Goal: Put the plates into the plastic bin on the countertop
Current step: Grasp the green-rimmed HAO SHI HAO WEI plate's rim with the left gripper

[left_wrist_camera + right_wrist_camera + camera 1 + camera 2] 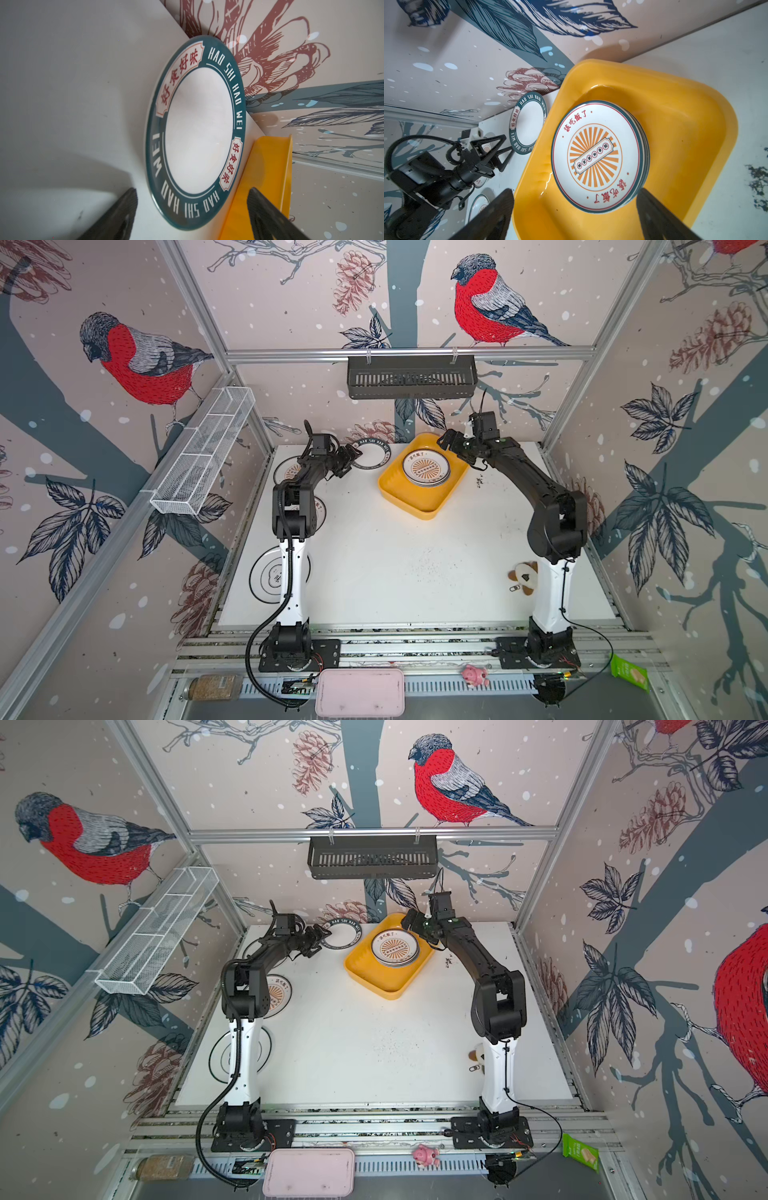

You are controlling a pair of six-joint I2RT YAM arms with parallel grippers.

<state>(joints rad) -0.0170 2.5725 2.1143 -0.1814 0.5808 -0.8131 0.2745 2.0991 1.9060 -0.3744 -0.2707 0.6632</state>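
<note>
green-rimmed plate [196, 133], "hao shi hao wei"

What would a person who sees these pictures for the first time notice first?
The shallow yellow rectangular plastic bin at the back of the white countertop stands out, holding a stack of round white plates with an orange sunburst on top. Beside it, on the countertop, lies a dark-green-rimmed round plate, with the open left gripper close to it. Big red-breasted birds cover the walls.
</note>
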